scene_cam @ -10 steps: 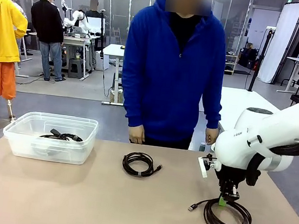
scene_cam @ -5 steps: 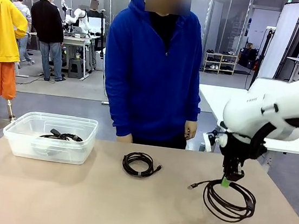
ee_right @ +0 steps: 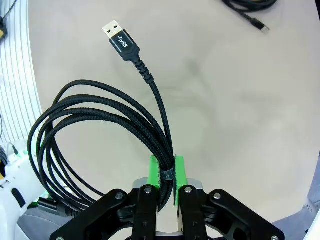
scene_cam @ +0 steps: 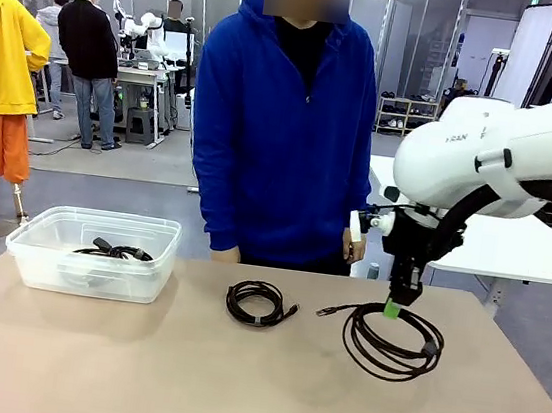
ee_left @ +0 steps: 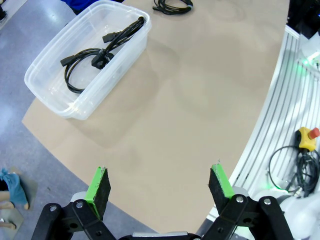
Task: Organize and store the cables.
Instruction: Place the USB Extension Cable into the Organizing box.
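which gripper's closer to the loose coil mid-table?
Right. The right gripper, shut on another coil, hangs close beside the loose coil; left gripper is open, back over the table edge.

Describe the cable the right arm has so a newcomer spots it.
On the right of the table, under the white arm, the right gripper pinches a big dark coil. Unlike the smaller coil lying mid-table, it is held, with a USB plug poking free.

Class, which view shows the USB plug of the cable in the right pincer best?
The right wrist view: the USB plug is close and sharp above the right pincer. The front view shows it as a tiny dark end beside the coil. The left wrist view faces the tub.
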